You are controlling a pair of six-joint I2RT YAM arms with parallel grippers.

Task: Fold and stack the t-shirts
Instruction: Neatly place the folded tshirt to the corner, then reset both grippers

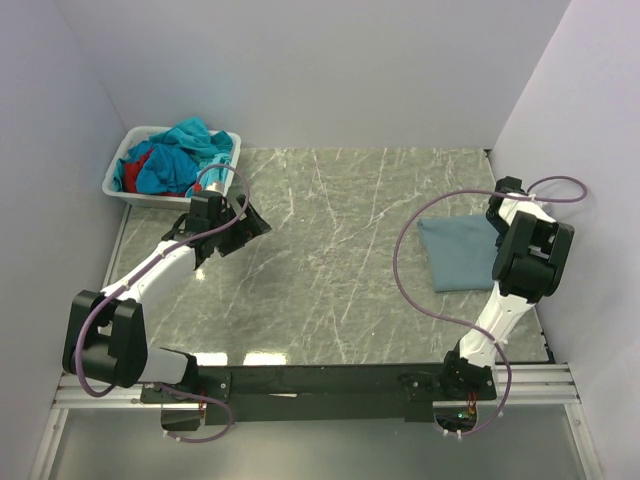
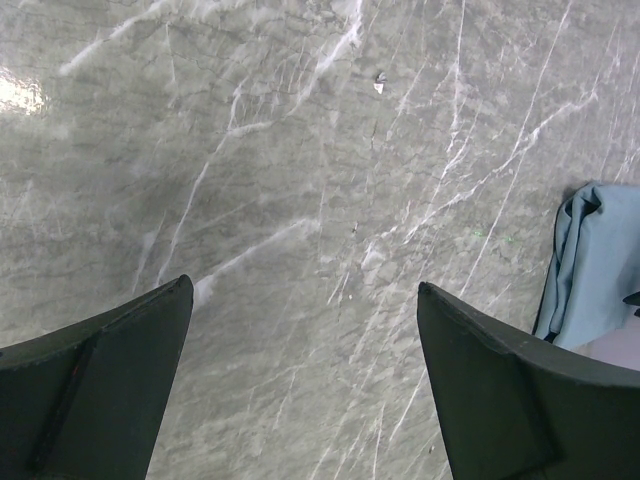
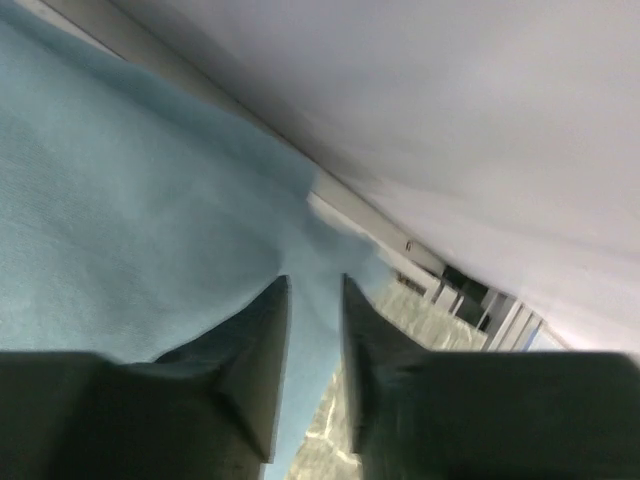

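Right hand (image 3: pixel 314 285) has its fingers parted just a slit right over the folded grey-blue shirt (image 1: pixel 455 255), with nothing pinched that I can see. That shirt lies flat at 3 o'clock on the desk (image 1: pixel 340 250), close to the desk edge and the wall (image 1: pixel 570 120), so it's tight there. Left hand (image 2: pixel 303 285) is spread wide over bare marble toward 10 o'clock, with loads of free room across the middle. Only the top view shows the basket (image 1: pixel 115 185) in the 11 o'clock corner, white plastic, heaped with crumpled teal, blue and red shirts (image 1: pixel 185 150). Left wrist view catches the grey-blue shirt's soft folded edge at 3 o'clock. The desk is glossy grey with white veins.
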